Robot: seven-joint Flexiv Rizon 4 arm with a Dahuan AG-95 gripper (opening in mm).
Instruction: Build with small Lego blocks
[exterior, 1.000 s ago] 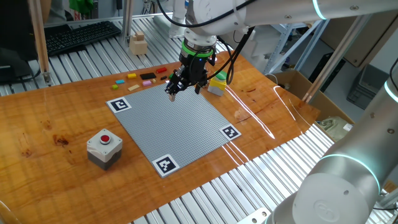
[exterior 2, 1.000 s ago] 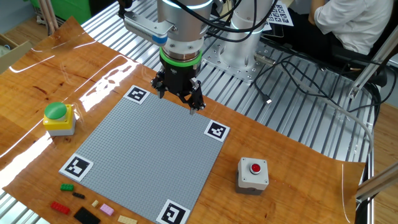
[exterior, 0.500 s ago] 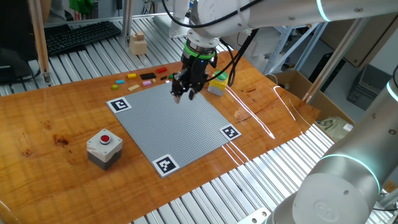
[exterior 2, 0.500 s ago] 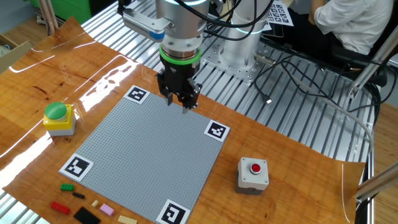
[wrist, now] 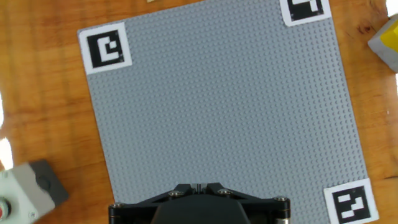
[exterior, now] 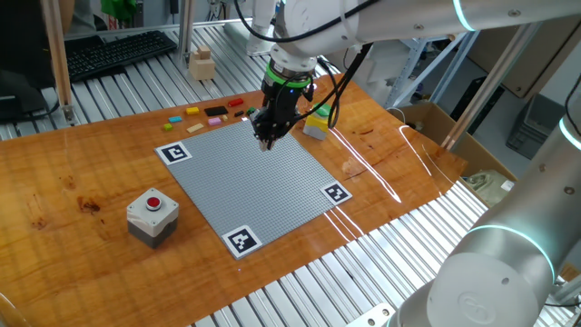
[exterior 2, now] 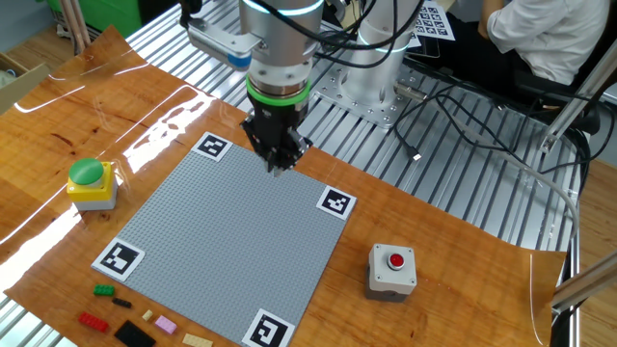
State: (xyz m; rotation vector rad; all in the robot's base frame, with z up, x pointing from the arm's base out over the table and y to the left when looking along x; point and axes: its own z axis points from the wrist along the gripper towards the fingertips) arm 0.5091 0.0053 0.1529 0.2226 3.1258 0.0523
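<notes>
The small Lego blocks [exterior: 216, 112] lie loose in a row on the wood beyond the far edge of the grey baseplate [exterior: 254, 182]: black, red, yellow, green, light blue, pink and tan. In the other fixed view they [exterior 2: 133, 333] lie by the near corner of the baseplate [exterior 2: 222, 241]. My gripper [exterior: 267, 143] hangs over the far part of the plate, its fingers pressed together with nothing seen between them. It also shows in the other fixed view [exterior 2: 277, 168]. The hand view shows bare baseplate [wrist: 217, 106] past the shut gripper [wrist: 198, 185].
A yellow box with a green top [exterior: 317, 123] stands just right of the gripper, and appears again in the other fixed view [exterior 2: 92, 183]. A grey box with a red button [exterior: 152, 215] sits left of the plate. A pale wooden block [exterior: 201, 64] and a keyboard [exterior: 118, 53] lie behind.
The fingers were spread apart a second ago and have come together. The hand has sunk slightly toward the plate and stayed above it.
</notes>
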